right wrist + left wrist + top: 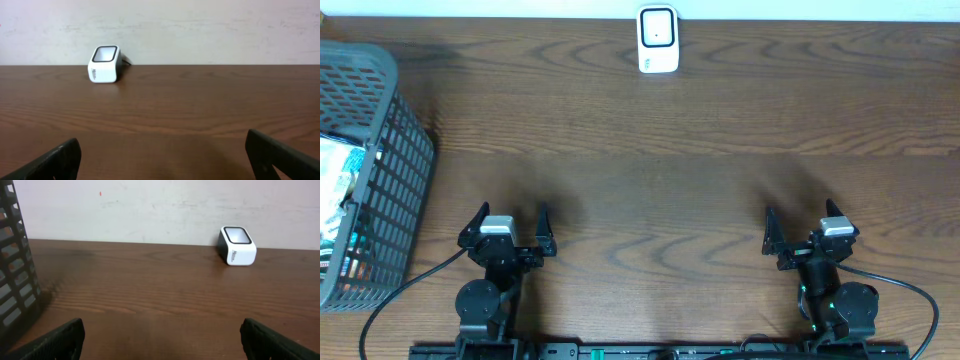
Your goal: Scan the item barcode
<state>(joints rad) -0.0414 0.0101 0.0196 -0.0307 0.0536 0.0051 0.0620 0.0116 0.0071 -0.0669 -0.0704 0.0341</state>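
Observation:
A white barcode scanner (658,40) with a pale, dark-rimmed window stands at the table's far edge, also visible in the left wrist view (237,246) and the right wrist view (104,64). Items in light wrappers (338,175) lie inside the grey basket (395,140) at the left; no barcode shows. My left gripper (512,216) hovers near the front edge, open, with only bare wood between its fingers (62,337). My right gripper (800,220) hovers at the front right, also open and holding nothing, its fingers (272,152) wide apart.
The basket's slatted wall (15,280) rises just left of the left gripper. The brown wooden table (650,190) stretches between the grippers and the scanner. A pale wall stands behind the table's far edge.

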